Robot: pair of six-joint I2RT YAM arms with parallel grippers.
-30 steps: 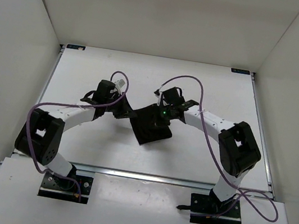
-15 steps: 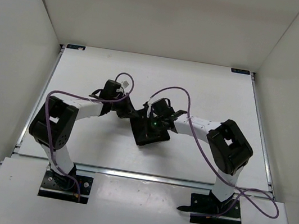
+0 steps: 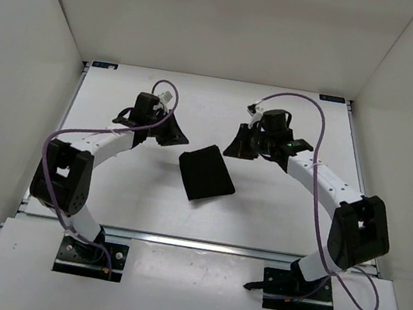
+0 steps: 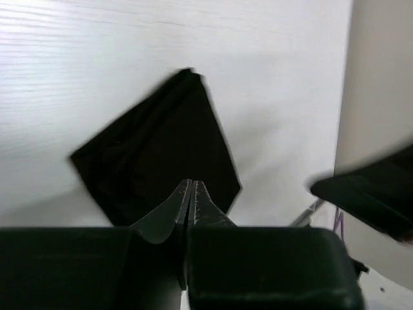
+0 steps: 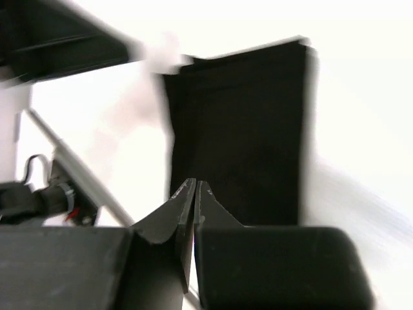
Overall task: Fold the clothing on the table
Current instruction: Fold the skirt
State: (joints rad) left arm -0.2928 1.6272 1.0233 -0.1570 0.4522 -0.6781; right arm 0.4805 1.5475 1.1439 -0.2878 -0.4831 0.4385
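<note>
The black clothing (image 3: 206, 172) lies as a small folded rectangle, turned at an angle, in the middle of the white table (image 3: 298, 122). My left gripper (image 3: 172, 132) hovers off its upper left corner, apart from it, jaws pressed together and holding nothing. My right gripper (image 3: 237, 146) hovers off its upper right corner, also shut and empty. The left wrist view has the clothing (image 4: 155, 155) just beyond the left gripper (image 4: 193, 183). In the right wrist view the clothing (image 5: 242, 129) lies past the right gripper (image 5: 195, 183).
White walls enclose the table on three sides. Black corner brackets (image 3: 104, 65) (image 3: 331, 99) mark the far corners. A metal rail (image 3: 200, 244) runs along the near edge in front of both arm bases. Purple cables loop above each arm.
Both grippers were on the clothing at the centre. They have drawn back, the left toward the upper left and the right toward the upper right, leaving the folded clothing lying free.
</note>
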